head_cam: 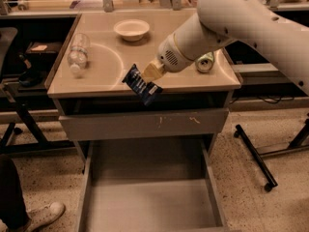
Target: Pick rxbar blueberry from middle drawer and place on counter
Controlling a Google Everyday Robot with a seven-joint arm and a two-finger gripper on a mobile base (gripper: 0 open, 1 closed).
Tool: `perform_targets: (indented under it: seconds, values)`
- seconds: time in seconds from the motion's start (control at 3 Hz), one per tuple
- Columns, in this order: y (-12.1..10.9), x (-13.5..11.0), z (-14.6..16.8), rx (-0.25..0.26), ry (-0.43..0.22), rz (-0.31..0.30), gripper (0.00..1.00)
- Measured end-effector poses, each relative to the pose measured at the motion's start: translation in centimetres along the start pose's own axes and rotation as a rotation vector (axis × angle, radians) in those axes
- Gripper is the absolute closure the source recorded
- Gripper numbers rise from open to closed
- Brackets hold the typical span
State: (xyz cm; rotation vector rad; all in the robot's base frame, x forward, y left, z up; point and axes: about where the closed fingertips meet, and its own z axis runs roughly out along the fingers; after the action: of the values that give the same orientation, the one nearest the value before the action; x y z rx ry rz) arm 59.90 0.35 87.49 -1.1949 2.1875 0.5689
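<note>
My gripper [148, 75] is shut on the rxbar blueberry [141, 85], a dark blue wrapped bar with white markings. It hangs tilted in the air over the front edge of the counter [101, 62], near its middle. The middle drawer [149, 202] stands pulled out below, with a bare grey floor. The white arm reaches in from the upper right.
On the counter are a white bowl [131, 29] at the back, a clear plastic bottle [77, 52] lying at the left, and a green can [204, 62] lying at the right. A closed grey drawer front [145, 124] with scratch marks sits under the counter. A shoe [46, 215] is at lower left.
</note>
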Motion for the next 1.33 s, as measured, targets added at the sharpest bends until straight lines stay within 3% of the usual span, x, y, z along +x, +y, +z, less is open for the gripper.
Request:
perform_targets:
  seconds: [0.67,1.33]
  values:
    - [-3.6,-4.1,-1.0,0.039,0.011,-0.008,1.0]
    - [-7.2,-6.6,2.0,0.065,0.045,-0.019,1.0]
